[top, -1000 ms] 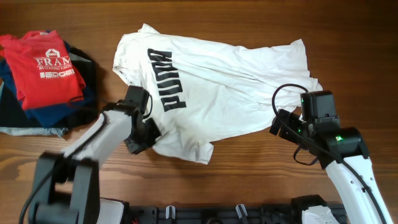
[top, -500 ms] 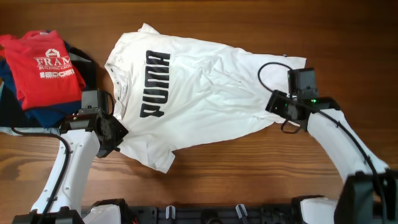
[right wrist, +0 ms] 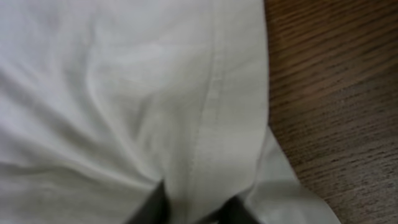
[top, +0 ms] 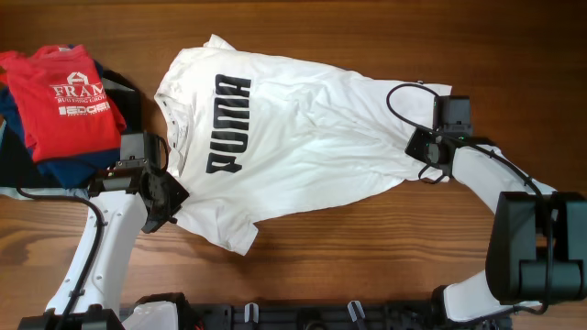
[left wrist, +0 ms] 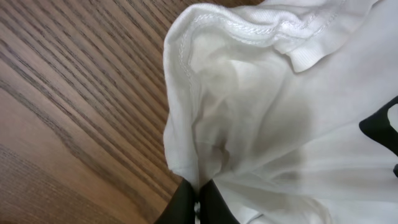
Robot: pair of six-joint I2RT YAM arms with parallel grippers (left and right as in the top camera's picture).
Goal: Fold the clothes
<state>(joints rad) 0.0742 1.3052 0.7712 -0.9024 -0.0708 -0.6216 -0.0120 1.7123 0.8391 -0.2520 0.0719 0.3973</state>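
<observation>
The left gripper pinches tight an edge of the white T-shirt and the right gripper is closing on the opposite edge, so the pull should be even and low.

The T-shirt lies spread across the centre of the table, collar end to the left and hem to the right. A pile of clothes lies at the far left, just beside it. The left gripper sits at the T-shirt's near-left edge, the right gripper at its right edge.
</observation>
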